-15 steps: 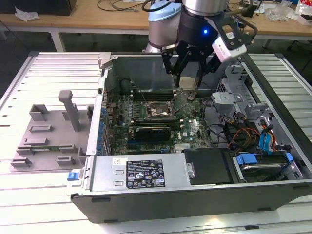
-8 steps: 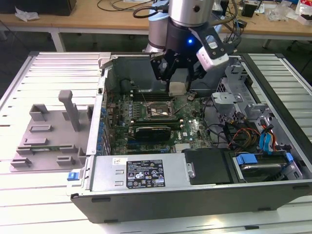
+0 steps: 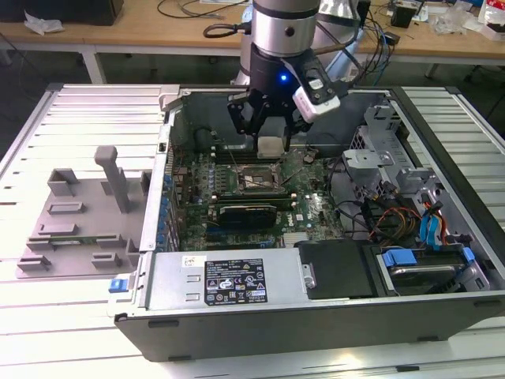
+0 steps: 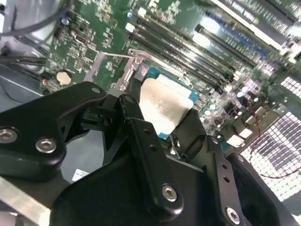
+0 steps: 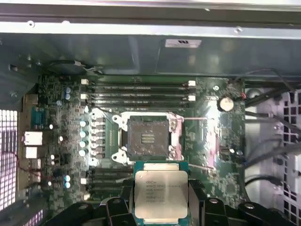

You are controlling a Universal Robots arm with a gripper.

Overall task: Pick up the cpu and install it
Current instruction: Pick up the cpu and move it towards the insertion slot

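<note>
The cpu (image 3: 270, 148) is a small flat square chip with a pale silver top, hanging inside the open computer case (image 3: 158, 237). My gripper (image 3: 269, 139) is shut on the cpu, its black fingers (image 5: 118, 205) pressing two opposite edges. In the first wrist view the cpu (image 5: 161, 193) hovers beside the dark square socket (image 5: 147, 136), whose metal bracket stands open around it, and it has not reached it. In the second wrist view the cpu (image 4: 164, 107) sits between the black fingers (image 4: 129, 115) above the green motherboard (image 4: 94, 52).
A long black card (image 3: 247, 212) lies just in front of the socket (image 3: 256, 180). Memory slots (image 5: 136, 92) run behind it. Cables (image 3: 379, 217) and a drive cage (image 3: 379, 150) crowd the case on the exterior view's right. A grey fixture (image 3: 79, 213) stands on the table at that view's left.
</note>
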